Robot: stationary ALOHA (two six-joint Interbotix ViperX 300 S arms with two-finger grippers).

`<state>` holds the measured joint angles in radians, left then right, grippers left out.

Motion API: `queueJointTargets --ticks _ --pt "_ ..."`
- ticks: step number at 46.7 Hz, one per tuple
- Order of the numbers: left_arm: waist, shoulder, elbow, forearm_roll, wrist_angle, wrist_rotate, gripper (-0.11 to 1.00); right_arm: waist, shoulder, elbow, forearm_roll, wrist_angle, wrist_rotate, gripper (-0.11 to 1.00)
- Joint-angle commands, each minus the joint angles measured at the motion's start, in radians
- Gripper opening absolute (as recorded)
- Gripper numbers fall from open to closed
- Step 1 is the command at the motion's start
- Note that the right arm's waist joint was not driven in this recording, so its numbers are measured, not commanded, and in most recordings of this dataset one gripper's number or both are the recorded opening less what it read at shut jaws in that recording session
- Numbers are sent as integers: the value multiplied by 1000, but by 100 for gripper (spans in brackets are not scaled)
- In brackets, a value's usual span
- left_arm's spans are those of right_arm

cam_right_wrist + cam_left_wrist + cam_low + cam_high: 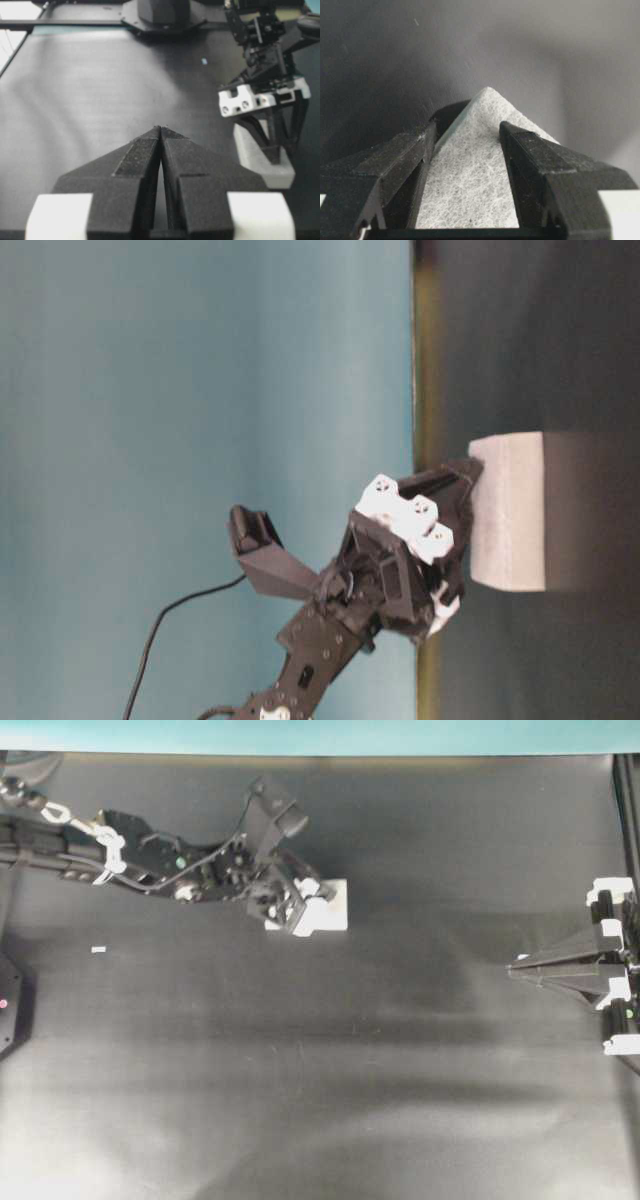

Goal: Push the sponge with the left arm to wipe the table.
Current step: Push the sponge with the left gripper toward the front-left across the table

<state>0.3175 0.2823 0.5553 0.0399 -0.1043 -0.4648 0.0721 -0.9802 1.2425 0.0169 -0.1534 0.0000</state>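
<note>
Seen from the left wrist camera, where the view starts closest, the left arm's fingers (410, 165) stand spread wide, the left one at the side edge and the right one on top of the sponge (470, 175), whose fibrous white top fills the gap between them and runs to a corner ahead. They do not straddle it; I cannot tell whether the left finger presses its flank. From overhead, the left gripper (293, 906) sits down over the near-left part of the sponge (330, 905), which lies flat on the tabletop (320, 1070) a little left of centre, toward the teal strip (320, 735). The sponge looks light, soft and slightly springy, with a felt-like face that should drag on the matte sheet instead of sliding freely, so it may pivot if pushed off-centre. In my judgement, it is best taken across its two long sides, low and near the middle. Far across, the right gripper (540, 970) rests with its fingers pressed together, well apart from the sponge.
</note>
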Motion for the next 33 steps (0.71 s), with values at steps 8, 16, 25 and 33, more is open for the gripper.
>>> queueJointTargets --ticks 8,16,25,33 --pt "-37 -77 58 2 2 0 52 0 -11 -6 2 -6 -8 0" --pt "-81 -118 98 2 3 -17 52 0 -21 -6 2 -6 -11 0" --pt "-132 -144 164 3 3 -52 52 0 -28 -6 3 -3 -12 0" --pt "-176 -187 216 3 3 -78 52 0 -34 -6 3 -2 -12 0"
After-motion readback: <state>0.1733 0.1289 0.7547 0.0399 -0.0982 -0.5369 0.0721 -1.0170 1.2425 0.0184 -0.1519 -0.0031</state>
